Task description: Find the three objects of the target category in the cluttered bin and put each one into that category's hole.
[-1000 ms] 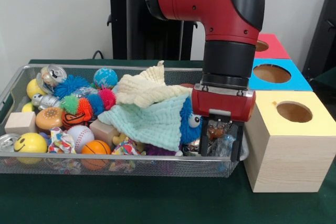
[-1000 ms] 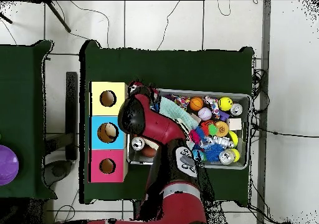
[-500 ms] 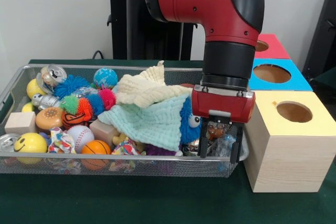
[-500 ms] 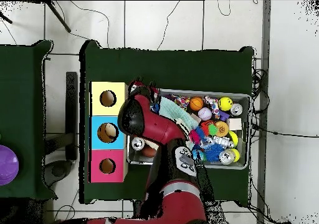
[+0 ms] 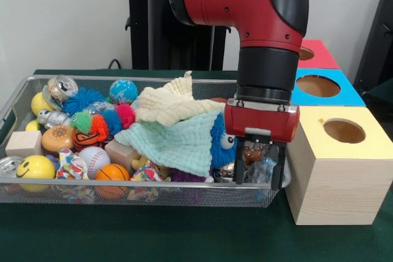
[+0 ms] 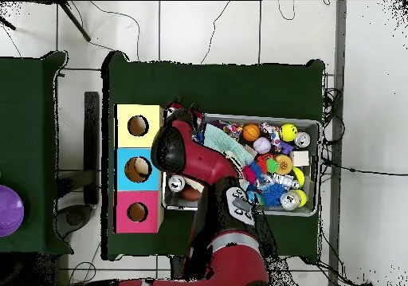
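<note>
Reaching into right end of bin [image 5: 18, 93], beside yellow box [image 5: 338, 170]; end effector [image 5: 258, 173] spread wide around crinkled wrappers [image 5: 256, 157]; nothing gripped.

Arm [image 6: 195, 167] covered the gripper and the bin's [image 6: 312, 127] left end in the overhead view. In the front view, cloths [image 5: 175, 130] hid most of a blue furry toy [image 5: 221, 142]; red box [image 5: 316, 53] partly behind the arm.
</note>
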